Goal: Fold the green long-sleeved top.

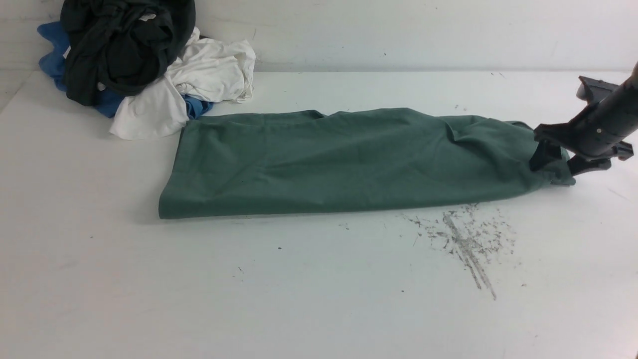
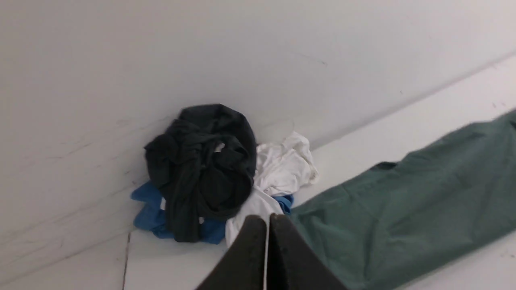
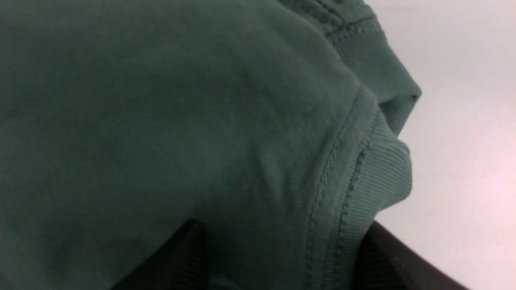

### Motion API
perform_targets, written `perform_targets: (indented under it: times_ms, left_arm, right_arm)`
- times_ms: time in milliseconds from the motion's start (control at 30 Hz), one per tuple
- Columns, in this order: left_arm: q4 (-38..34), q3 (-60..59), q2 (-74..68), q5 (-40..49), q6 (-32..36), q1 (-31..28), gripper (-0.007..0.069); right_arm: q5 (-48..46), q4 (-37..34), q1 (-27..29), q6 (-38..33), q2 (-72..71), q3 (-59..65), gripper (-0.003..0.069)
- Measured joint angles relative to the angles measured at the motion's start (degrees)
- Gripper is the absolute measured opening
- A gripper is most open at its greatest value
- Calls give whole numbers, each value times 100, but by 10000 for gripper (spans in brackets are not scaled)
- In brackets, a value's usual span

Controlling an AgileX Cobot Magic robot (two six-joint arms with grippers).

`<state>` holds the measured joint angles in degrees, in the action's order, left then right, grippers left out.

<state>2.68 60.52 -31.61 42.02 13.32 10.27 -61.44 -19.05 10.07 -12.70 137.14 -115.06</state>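
The green long-sleeved top (image 1: pixel 339 159) lies on the white table as a long flat band running left to right, folded lengthwise. My right gripper (image 1: pixel 560 162) is at the band's right end, open, with its two fingers standing on either side of the cloth. Close up, the ribbed neck band (image 3: pixel 379 173) and stitched seam of the top (image 3: pixel 181 121) lie between the spread jaws of the right gripper (image 3: pixel 282 241). My left gripper (image 2: pixel 268 219) is shut on nothing and held high above the table. It is out of the front view.
A heap of clothes sits at the table's back left against the wall: a dark garment (image 1: pixel 124 45) on top, white cloth (image 1: pixel 199 75) and blue cloth (image 1: pixel 52 55) under it. Grey scuff marks (image 1: pixel 463 239) mark the table in front of the top.
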Motion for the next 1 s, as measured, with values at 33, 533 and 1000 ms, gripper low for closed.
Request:
perform_targets:
  times_ms: [33, 533, 1000]
  left_arm:
    - [135, -221, 305, -37, -305, 0, -7]
    - [630, -1284, -353, 1843, -1228, 0, -7]
    - [446, -2520, -543, -143, -1212, 0, -7]
  right_arm:
    - [13, -38, 0, 0, 7, -2, 388]
    - [-721, 1946, 40, 373, -866, 60, 20]
    - [-715, 1538, -859, 548, -2352, 54, 20]
